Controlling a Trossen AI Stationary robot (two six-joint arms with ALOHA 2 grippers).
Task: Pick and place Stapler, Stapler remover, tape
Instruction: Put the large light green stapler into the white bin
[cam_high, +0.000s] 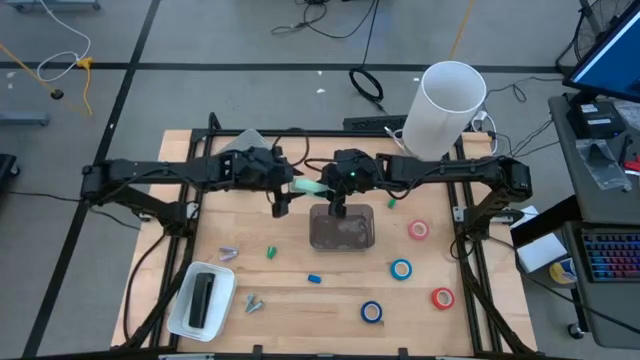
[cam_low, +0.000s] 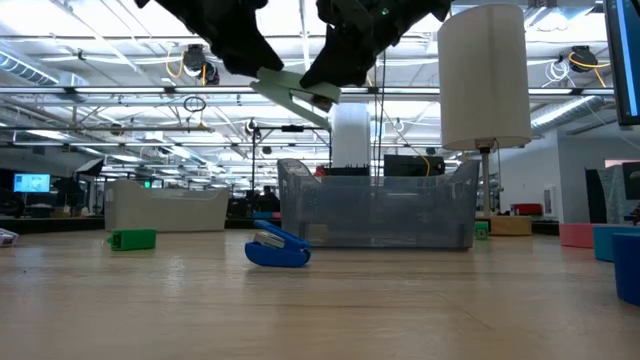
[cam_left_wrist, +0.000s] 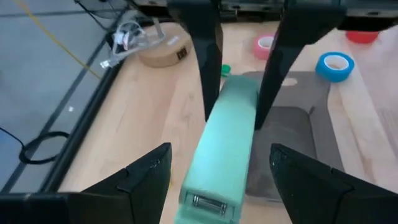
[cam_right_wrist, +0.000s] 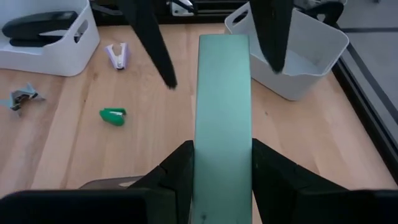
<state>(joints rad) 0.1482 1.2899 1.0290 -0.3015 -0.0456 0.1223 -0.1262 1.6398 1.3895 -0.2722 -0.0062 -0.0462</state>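
Observation:
A mint-green stapler (cam_high: 310, 187) hangs in the air between my two grippers, left of and above the clear bin (cam_high: 342, 228). My right gripper (cam_right_wrist: 222, 177) is shut on it. My left gripper (cam_left_wrist: 224, 186) stands open, a finger on either side of the stapler's other end, with a gap on both sides. On the table lie a pinkish-red tape roll (cam_high: 418, 230), two blue ones (cam_high: 401, 269) (cam_high: 372, 312) and a red one (cam_high: 442, 298). A small green stapler and a blue one (cam_high: 314, 279) lie in front of the bin. My right gripper pinches the stapler's two long sides (cam_right_wrist: 221, 155) between its two fingers, at the end nearest the table's right. The fingers come from the right, slanting down, and lie along the stapler. The stapler (cam_low: 290, 95) is lifted clear of the table and tilted.
A white tray (cam_high: 185, 310) at the near left holds a black stapler (cam_high: 203, 298). Small silver removers (cam_high: 228, 252) (cam_high: 252, 300) lie near it. A white bin (cam_right_wrist: 292, 56) stands at the far left. A tall white cylinder (cam_high: 445, 105) rises at the far right.

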